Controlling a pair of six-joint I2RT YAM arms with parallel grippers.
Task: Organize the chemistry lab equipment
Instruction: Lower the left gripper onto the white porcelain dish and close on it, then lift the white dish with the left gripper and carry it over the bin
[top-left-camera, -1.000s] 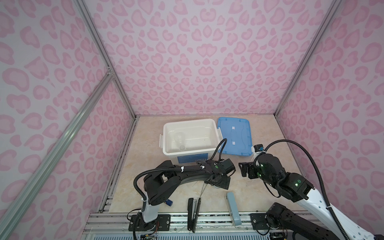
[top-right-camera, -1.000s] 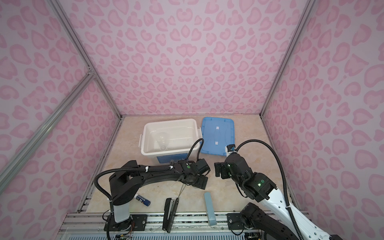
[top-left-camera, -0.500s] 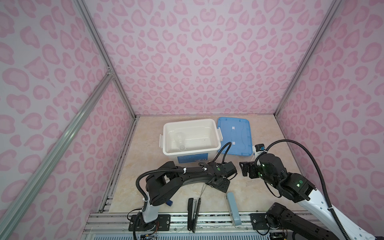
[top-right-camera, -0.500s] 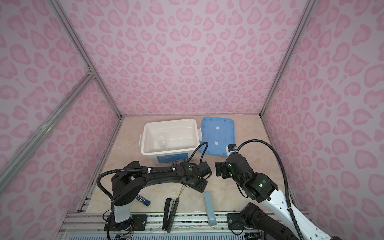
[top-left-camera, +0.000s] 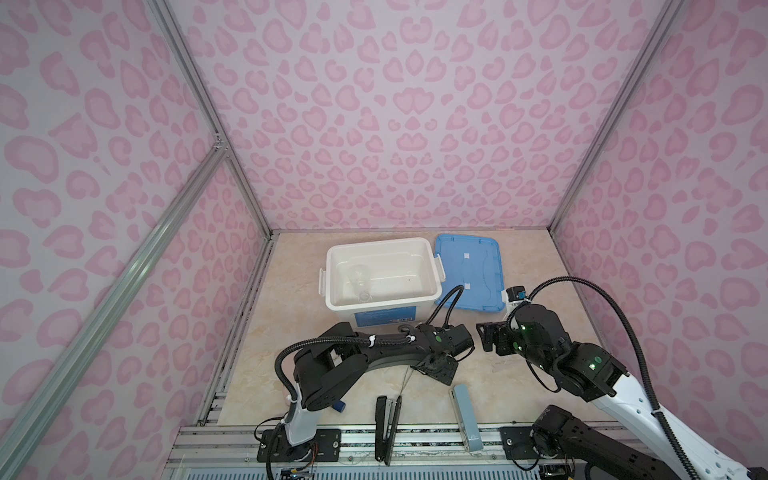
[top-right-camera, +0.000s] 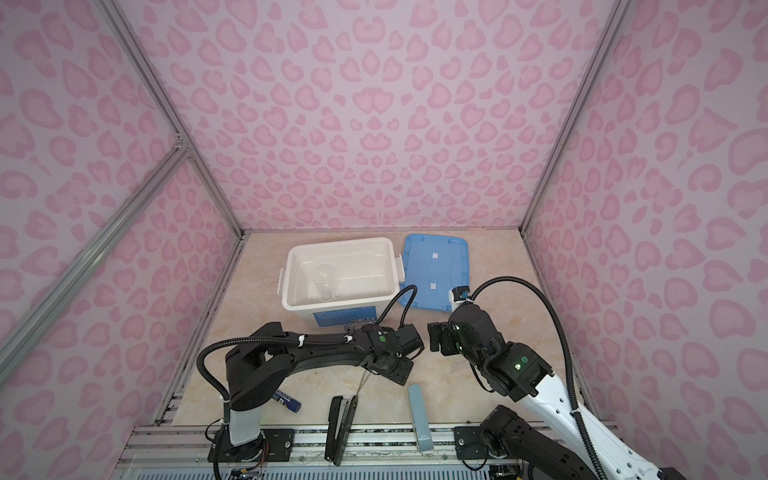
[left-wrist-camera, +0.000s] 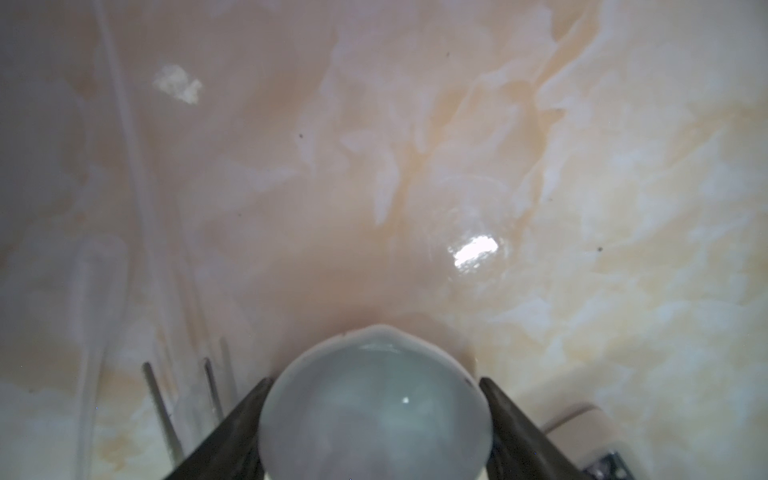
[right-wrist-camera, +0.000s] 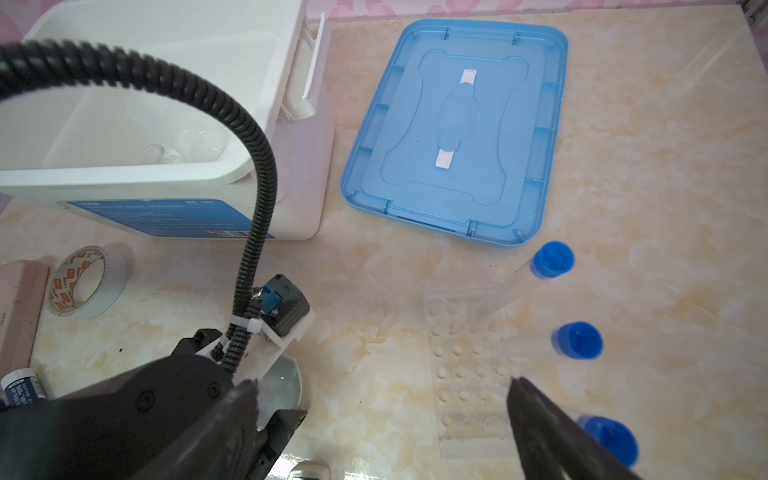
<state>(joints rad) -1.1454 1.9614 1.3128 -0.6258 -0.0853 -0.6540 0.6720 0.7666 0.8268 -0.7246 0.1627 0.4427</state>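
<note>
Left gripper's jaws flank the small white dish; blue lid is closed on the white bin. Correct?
No: the blue lid lies beside the open white bin, per the right wrist view. The left gripper does flank the small white dish.

Three blue-capped tubes (right-wrist-camera: 577, 340) stand side by side; small white dish (left-wrist-camera: 374, 415) sits upright.

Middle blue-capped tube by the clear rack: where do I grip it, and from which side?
Grip the middle tube on its clear body just below the blue cap, right tool straight down, jaws across its width. It stands upright between two other tubes, so a sideways approach would probably knock them.
</note>
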